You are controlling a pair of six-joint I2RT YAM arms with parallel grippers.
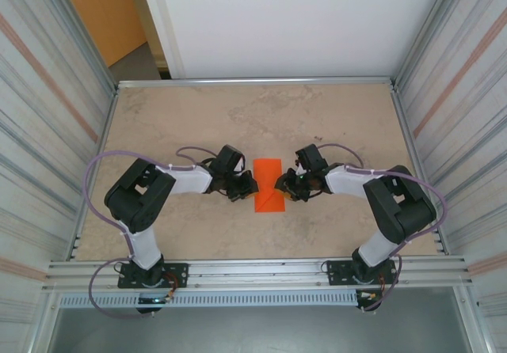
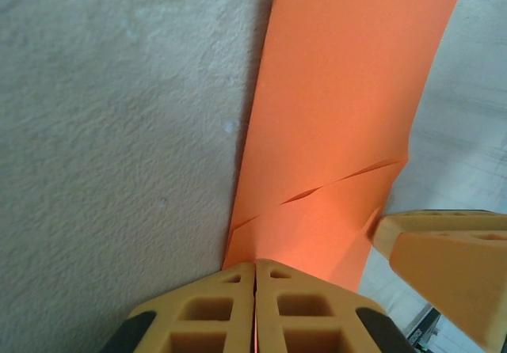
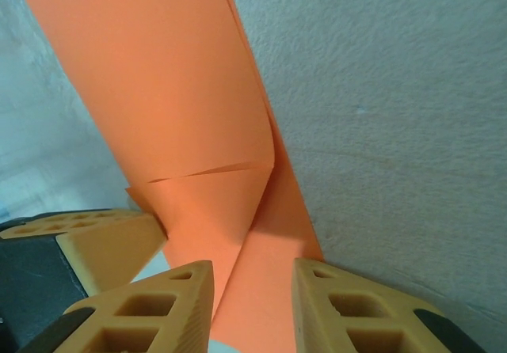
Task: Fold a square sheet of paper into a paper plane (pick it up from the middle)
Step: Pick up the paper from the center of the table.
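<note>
1. Orange paper, the square sheet of paper, is seen from above lying at the middle of the tan table. It is already creased into a narrow strip, with its long side running away from the arms.
2. At the strip's left edge the left gripper is set low. At its right edge the right gripper is set facing it, with the paper between the two.
3. Progress is judged as early. The sheet is narrowed and one slanted flap is turned in near its near end. No pointed nose or wings can be made out, so most of the plane's folds are judged to be left.
4. Detail too small for the overhead camera is given in the left wrist view.
   - The left gripper is shown with its yellow fingers pressed together right at the paper's near edge. Whether a layer is nipped between them cannot be told.
   - The slanted flap is seen lifted slightly off the layer beneath.
   - A finger of the right gripper is seen just beside the strip's other edge.
5. The opposite side is given in the right wrist view.
   - The right gripper is shown with its fingers spread. The paper's edge runs into the gap between them and is not visibly pinched.
   - The strip's doubled edge, raised a little off the table, is made plain here.
</note>
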